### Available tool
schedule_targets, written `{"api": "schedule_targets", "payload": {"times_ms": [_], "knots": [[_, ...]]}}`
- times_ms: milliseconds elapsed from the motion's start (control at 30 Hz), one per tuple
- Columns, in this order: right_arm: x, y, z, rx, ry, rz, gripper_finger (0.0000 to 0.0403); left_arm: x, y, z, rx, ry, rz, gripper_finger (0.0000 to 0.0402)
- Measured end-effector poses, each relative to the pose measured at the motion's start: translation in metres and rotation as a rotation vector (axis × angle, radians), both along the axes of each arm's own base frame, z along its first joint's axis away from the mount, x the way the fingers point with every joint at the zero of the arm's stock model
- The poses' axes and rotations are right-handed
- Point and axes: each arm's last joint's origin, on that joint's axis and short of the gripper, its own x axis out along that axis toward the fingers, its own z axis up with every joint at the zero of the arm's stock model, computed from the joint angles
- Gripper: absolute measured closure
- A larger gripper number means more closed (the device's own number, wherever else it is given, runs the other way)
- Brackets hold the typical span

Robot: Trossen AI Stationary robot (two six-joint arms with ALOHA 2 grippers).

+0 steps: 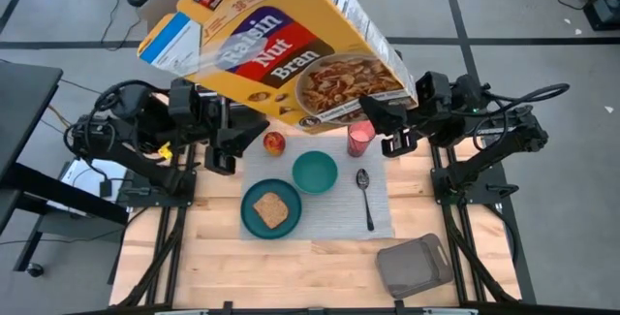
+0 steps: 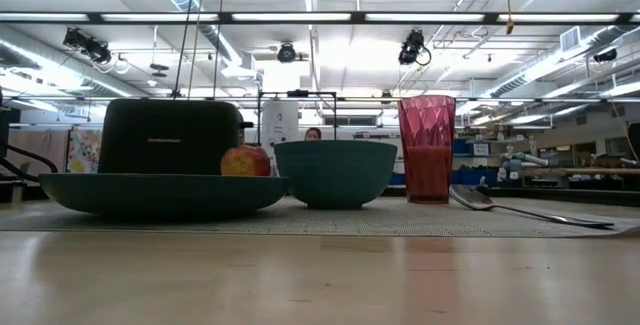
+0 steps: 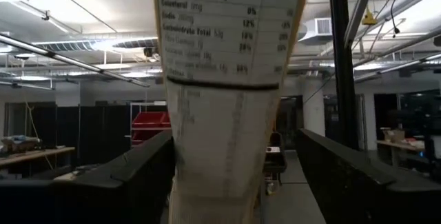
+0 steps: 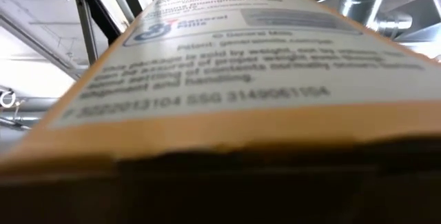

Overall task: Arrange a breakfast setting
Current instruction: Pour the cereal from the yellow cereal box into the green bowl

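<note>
The right arm has the Raisin Nut Bran cereal box (image 1: pixel 276 44) up high over the back of the table: this looks like the cereal-pouring step.

Left gripper (image 1: pixel 221 133) and right gripper (image 1: pixel 392 126) sit at the box's two narrow sides; the right one clamps it, the left one is open around it. Its long axis runs front to back, tilted, with the top end up and toward the back. Below, on the grey placemat (image 1: pixel 383 220), the toast slice (image 1: pixel 270 208) lies on the teal plate (image 1: pixel 250 220), the teal bowl (image 1: pixel 315 173) looks empty, with apple (image 1: pixel 274 141), pink cup (image 1: pixel 360 139) and spoon (image 1: pixel 365 197) nearby. Next, I reckon, the flaps must come over the bowl and tip down.
</note>
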Motion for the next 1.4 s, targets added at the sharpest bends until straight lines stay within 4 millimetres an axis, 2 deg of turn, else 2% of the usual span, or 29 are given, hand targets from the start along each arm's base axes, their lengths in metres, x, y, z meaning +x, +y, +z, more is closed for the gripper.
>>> {"api": "schedule_targets", "payload": {"times_ms": [233,333,433,633,833,1000,1167,1400], "knots": [[-0.005,-0.002,0.004,-0.003,-0.026,-0.010,0.0197,-0.011,0.002,-0.001,0.011,0.065,0.006,0.0099],[-0.015,-0.004,0.006,0.000,-0.024,-0.025,0.0197,-0.018,0.004,-0.006,0.017,0.143,0.018,0.0099],[-0.026,-0.006,0.000,0.010,0.031,-0.042,0.0197,-0.027,0.006,-0.011,-0.015,0.229,0.007,0.0099],[-0.061,-0.010,-0.028,0.056,0.145,-0.043,0.0197,-0.047,0.014,-0.026,-0.137,0.420,0.046,0.0099],[-0.100,-0.015,-0.073,0.122,0.316,-0.020,0.0197,-0.065,0.020,-0.048,-0.319,0.626,0.103,0.0099],[-0.133,-0.019,-0.103,0.162,0.388,0.013,0.0197,-0.084,0.025,-0.063,-0.498,0.756,0.140,0.0099],[-0.154,-0.021,-0.129,0.157,0.482,0.048,0.0197,-0.089,0.026,-0.068,-0.543,0.788,0.156,0.0099],[-0.176,-0.022,-0.142,0.121,0.578,0.113,0.0198,-0.088,0.027,-0.067,-0.516,0.789,0.163,0.0099]]}}
